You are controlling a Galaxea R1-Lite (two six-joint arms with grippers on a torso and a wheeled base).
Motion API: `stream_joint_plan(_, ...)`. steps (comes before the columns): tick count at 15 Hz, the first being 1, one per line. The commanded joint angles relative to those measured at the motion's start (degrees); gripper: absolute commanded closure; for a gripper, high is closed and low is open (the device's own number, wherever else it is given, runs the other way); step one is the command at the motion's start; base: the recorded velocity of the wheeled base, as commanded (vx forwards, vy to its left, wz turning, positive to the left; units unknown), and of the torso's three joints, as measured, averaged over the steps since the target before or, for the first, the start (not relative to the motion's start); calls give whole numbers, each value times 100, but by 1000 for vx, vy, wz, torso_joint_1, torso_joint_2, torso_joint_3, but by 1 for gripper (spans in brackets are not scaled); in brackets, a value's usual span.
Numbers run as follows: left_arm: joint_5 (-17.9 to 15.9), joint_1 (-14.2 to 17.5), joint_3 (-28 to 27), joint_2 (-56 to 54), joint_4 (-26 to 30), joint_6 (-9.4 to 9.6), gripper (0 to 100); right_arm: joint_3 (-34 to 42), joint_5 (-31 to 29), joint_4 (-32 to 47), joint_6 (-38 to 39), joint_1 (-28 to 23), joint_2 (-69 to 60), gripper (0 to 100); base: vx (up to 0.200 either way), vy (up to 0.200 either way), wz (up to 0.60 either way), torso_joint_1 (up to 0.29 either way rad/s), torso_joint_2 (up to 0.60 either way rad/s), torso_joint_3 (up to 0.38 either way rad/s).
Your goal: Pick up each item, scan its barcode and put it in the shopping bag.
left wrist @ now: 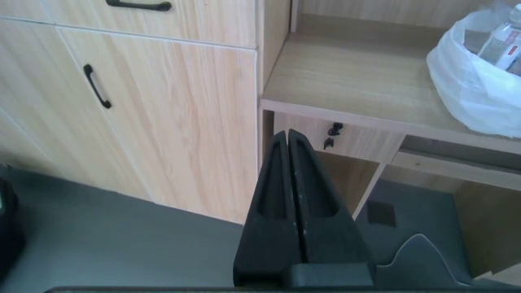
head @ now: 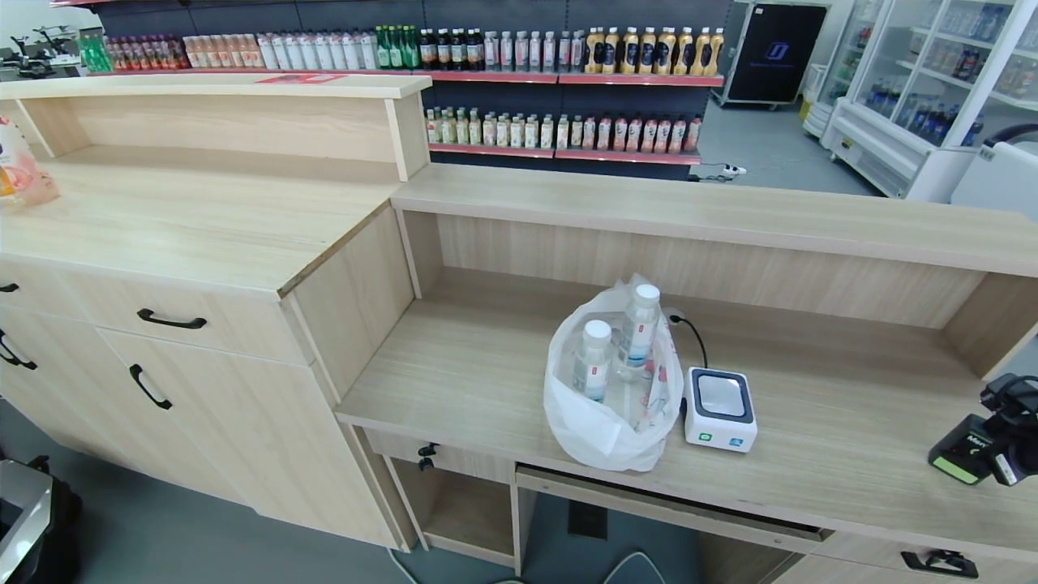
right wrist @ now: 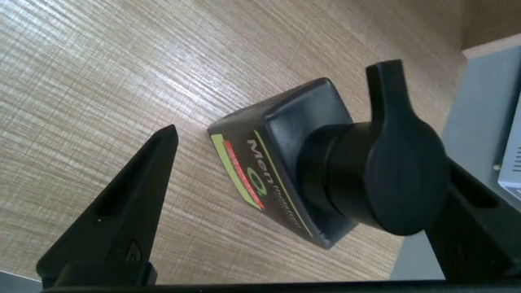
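Pale wood counter (head: 486, 365) carries a white shopping bag (head: 604, 430) standing open near the front edge, with two clear bottles with white caps (head: 594, 357) upright inside it. Just beside the bag, on the robot's right, sits a small white scanner (head: 720, 408) with its black cable running back toward the counter's rear wall. Well apart from it, at the counter's far right, a dark bottle with a black pump cap (right wrist: 277, 171) stands upright. The right gripper (right wrist: 313, 155) sits over it with its fingers spread wide on either side, not clamped on it. The left gripper (left wrist: 289, 142) is held well up in front of the cabinet doors (left wrist: 163, 114), its fingers pressed together on nothing.
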Motion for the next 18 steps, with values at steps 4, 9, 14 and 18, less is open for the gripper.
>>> stream_joint_plan(4, 2, 0, 0, 0, 0, 0, 100, -1, -10, -7, 0, 80, 72, 100, 0, 0, 0, 0, 0, 0)
stream_joint_plan(9, 2, 0, 0, 0, 0, 0, 100, 16, 8, -60, -53, 124, -51, 100, 0, 0, 0, 0, 0, 0)
stream_joint_plan(14, 2, 0, 0, 0, 0, 0, 100, 834, 192, -561, -1037, 124, -1448, 100, 0, 0, 0, 0, 0, 0)
stream_joint_plan(18, 2, 0, 0, 0, 0, 0, 100, 2381, 2214, -421, -2901, 141, -3768, 100, 0, 0, 0, 0, 0, 0)
